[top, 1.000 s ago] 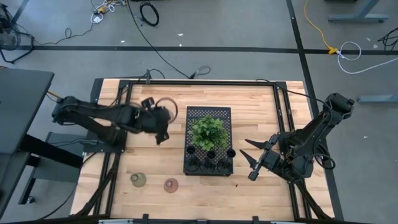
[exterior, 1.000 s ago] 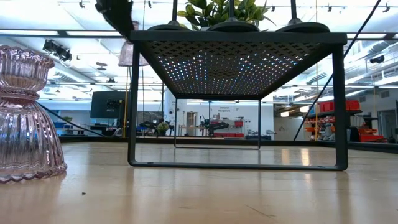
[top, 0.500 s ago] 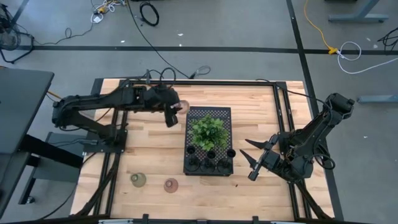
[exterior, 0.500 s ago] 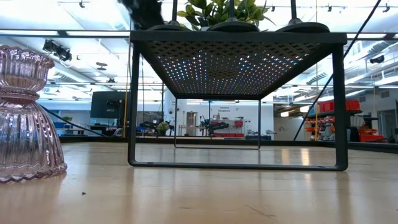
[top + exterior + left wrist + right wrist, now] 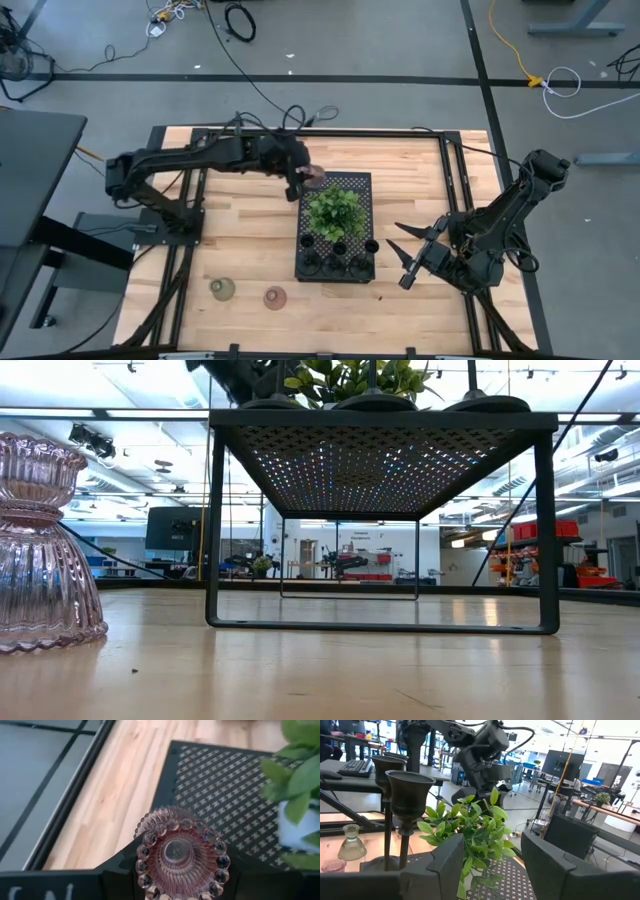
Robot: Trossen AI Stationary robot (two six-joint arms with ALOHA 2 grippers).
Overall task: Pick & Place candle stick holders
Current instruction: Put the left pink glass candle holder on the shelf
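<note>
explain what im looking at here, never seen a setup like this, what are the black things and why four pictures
The black things are two robot arms at a wooden table. One picture looks down from above, one looks level across the tabletop, and one comes from each arm's wrist.

The left gripper holds a pink glass candle holder over the far corner of a black perforated tray. That tray carries a leafy plant and black candle holders.

The right gripper waits open beside the tray. A green holder and another pink holder stand on the table's near side.
</note>
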